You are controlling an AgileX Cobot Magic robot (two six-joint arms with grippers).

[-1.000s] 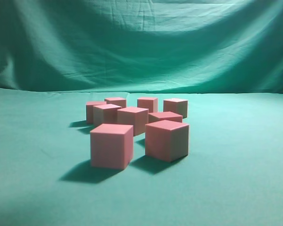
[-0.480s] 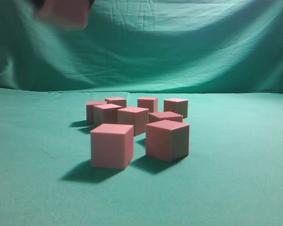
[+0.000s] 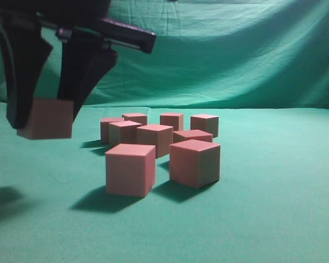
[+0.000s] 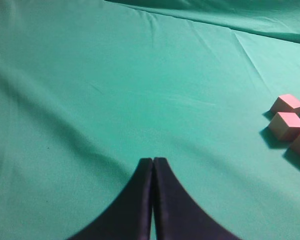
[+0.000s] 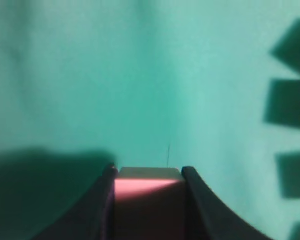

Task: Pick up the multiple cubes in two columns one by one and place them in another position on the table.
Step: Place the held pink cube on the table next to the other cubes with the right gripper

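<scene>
My right gripper [image 3: 44, 118] pinches one cube [image 3: 45, 118] between its jaws, held above the table [image 3: 273, 219], left of the other cubes [image 3: 159, 148]; my left gripper [image 4: 153, 162] is pressed together, empty

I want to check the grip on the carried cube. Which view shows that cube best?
The exterior view: the carried cube hangs whole between the right gripper fingers, clear of the table. The right wrist view shows only its top between the fingers. The left wrist view misses it.
</scene>
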